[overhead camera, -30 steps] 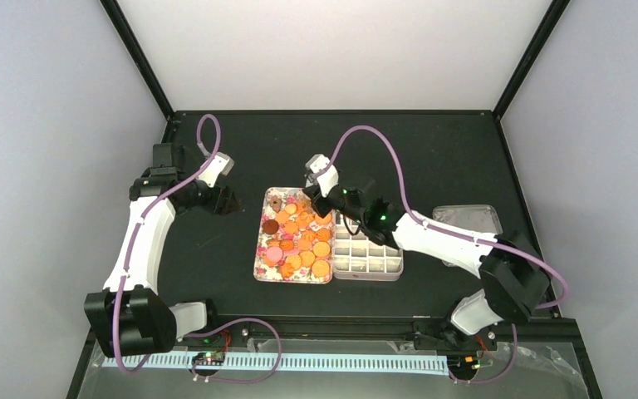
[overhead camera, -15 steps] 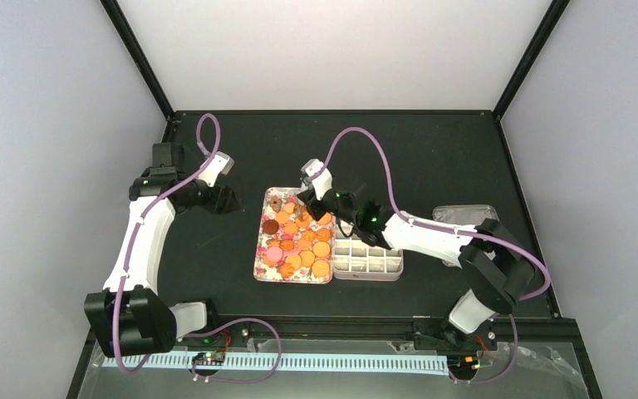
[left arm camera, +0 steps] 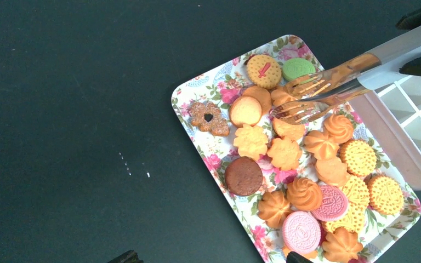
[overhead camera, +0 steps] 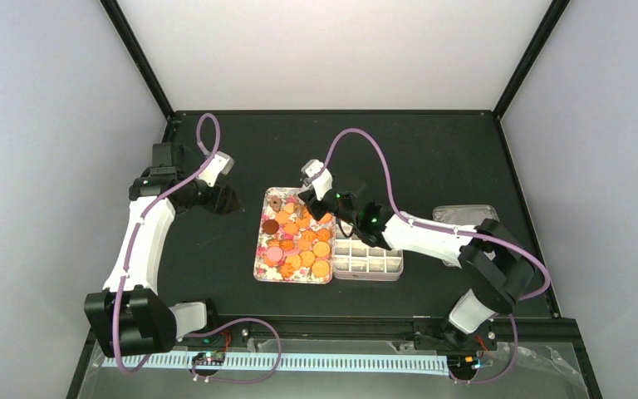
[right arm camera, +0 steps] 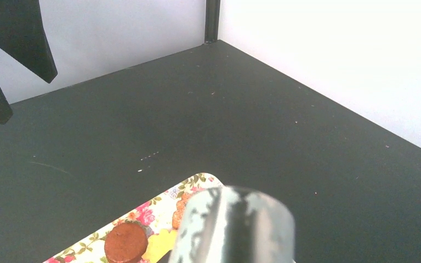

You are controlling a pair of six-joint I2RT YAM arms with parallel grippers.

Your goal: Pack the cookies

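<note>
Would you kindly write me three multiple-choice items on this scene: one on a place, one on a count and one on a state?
1. The tongs' tips are: A over the tray; B on bare table; C out of view.
2. Green cookies showing: A none; B one; C four.
3. The box's visible cells are: A full; B lidded; C empty.
Key: 1 A, the tips hang above the tray's far end; 2 B, a single green one lies there; 3 C, only white bottoms show.
</note>
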